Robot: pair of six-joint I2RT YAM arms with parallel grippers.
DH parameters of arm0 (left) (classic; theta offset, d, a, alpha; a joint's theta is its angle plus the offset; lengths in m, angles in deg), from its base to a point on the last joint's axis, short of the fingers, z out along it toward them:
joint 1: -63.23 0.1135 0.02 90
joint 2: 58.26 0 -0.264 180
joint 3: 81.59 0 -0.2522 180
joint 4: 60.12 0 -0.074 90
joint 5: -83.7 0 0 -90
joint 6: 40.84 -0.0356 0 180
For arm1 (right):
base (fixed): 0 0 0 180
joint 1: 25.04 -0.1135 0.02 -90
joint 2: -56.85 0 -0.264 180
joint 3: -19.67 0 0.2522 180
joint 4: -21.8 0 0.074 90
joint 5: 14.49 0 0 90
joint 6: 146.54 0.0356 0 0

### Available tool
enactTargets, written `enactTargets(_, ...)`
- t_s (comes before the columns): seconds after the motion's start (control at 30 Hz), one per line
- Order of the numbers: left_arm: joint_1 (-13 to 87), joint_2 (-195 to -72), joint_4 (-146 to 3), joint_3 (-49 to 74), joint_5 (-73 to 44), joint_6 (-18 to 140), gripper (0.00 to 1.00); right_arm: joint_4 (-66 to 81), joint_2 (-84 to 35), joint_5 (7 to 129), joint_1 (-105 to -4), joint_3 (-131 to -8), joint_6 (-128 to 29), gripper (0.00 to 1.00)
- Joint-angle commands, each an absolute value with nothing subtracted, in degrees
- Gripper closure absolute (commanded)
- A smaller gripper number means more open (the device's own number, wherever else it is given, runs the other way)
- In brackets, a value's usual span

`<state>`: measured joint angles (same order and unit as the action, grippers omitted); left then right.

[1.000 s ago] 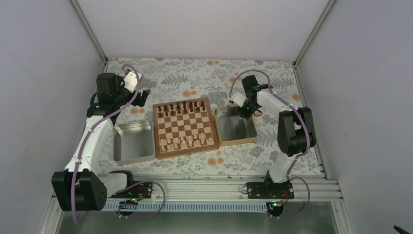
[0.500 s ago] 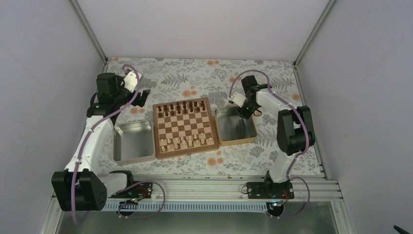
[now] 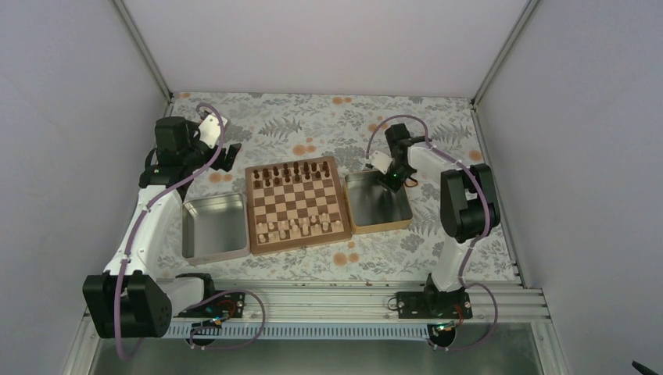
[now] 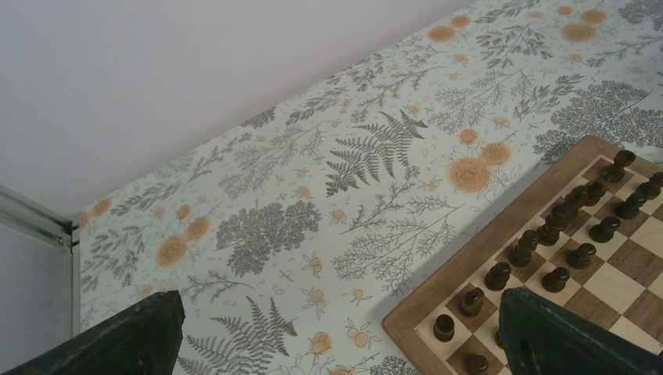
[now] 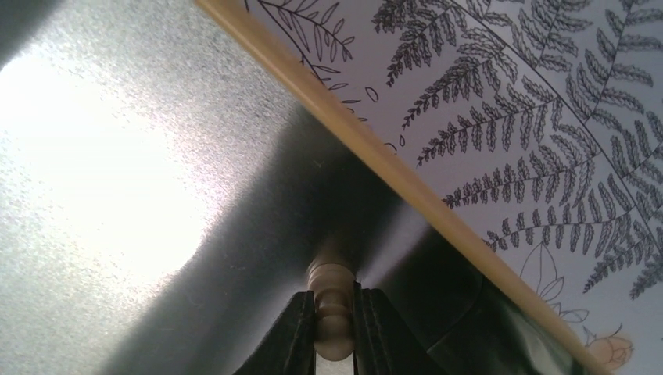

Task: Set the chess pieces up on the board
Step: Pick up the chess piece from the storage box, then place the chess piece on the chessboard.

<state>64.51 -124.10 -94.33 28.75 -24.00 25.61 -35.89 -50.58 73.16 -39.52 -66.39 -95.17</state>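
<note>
Across the flowered bench (image 3: 313, 117) the work looks close to finished, judging by how things lie; the board (image 3: 297, 199) sits in the middle, between a metal tray (image 3: 211, 230) on its left and a wooden-rimmed tray (image 3: 381, 227) on its right; the dark pieces (image 3: 293, 172) fill its two far rows, and the pale chess pieces (image 3: 301, 227) stand along its two near rows, though they are too small to count and a gap or two seems to show among them; the left arm (image 3: 168, 137) hangs off the board's far left corner, the left jaws spread wide and holding nothing; the right arm (image 3: 426, 160) reaches down into the wooden-rimmed tray, where the right jaws are closed on one pale piece (image 5: 332, 275), low in the tray and near its wooden rim; what seems left is to carry that piece to its square on the near side; whether others wait in the trays cannot be told.
</note>
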Motion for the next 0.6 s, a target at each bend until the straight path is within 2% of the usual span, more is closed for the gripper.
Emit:
enactTargets(0.0,64.77,-124.10,-94.04,29.46,-24.96,24.99,0.00,-35.47,-50.08,72.39,-38.94,-67.57,-95.05,0.92)
enactTargets(0.1,64.81,-123.87,-94.09,29.53,-24.98,25.03,0.00,-36.54,-48.32,72.65,-39.02,-68.14,-94.97,0.95)
enactTargets(0.23,64.75,-123.98,-94.09,29.40,-25.02,25.06,0.00,-39.32,-44.85,72.38,-40.72,-69.97,-94.42,0.95)
enactTargets(0.57,64.80,-123.73,-94.18,29.34,-25.02,25.08,0.00,-46.00,-43.37,71.17,-56.08,-77.00,-90.79,0.93)
